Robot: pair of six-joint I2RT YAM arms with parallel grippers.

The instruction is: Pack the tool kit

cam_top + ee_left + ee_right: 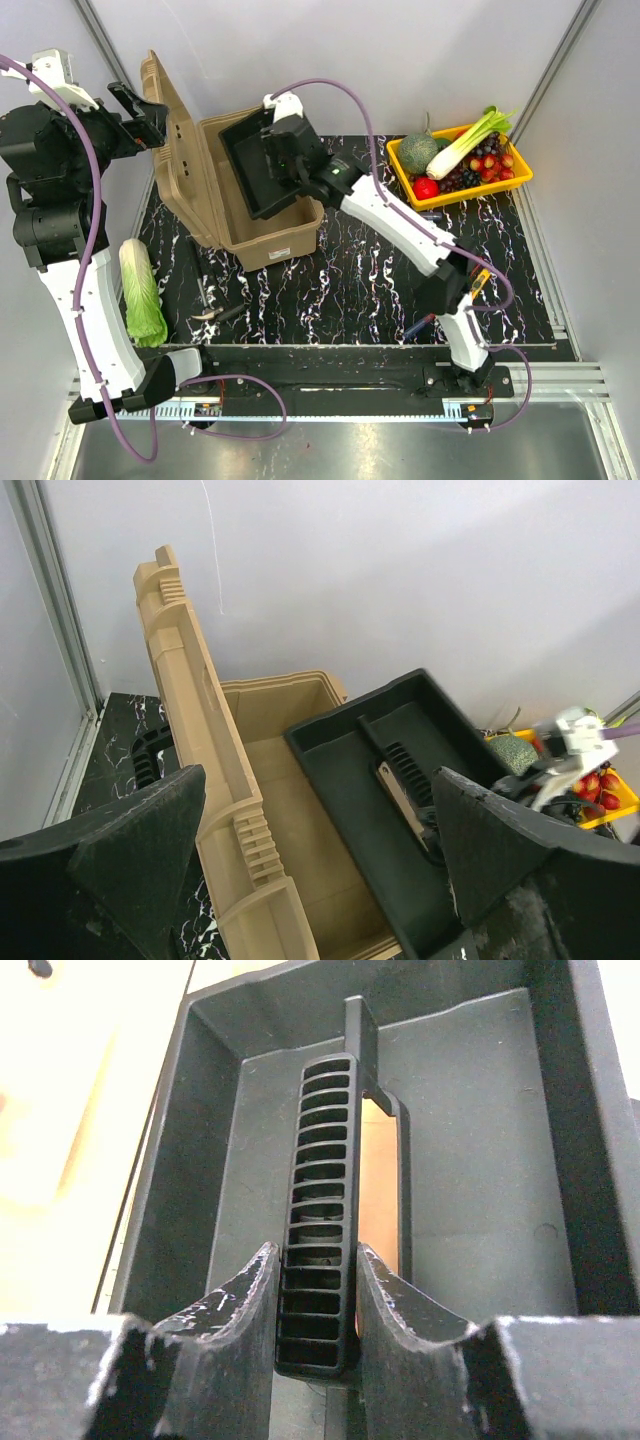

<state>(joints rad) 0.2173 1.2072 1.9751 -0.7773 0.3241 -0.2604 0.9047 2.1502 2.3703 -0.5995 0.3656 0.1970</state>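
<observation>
black tray [250,165] tilts over the tan toolbox [275,240], ribbed handle [322,1140] pinched by the partly closed right gripper [317,1255]

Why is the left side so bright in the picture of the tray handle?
Right wrist view: the tan toolbox is overexposed to pale yellow, probably because the camera is set for the black tray filling the frame. Left wrist view: evenly lit, but the near fingers look soft. Top view: sharp, with glare on the metal surface at the bottom.
</observation>
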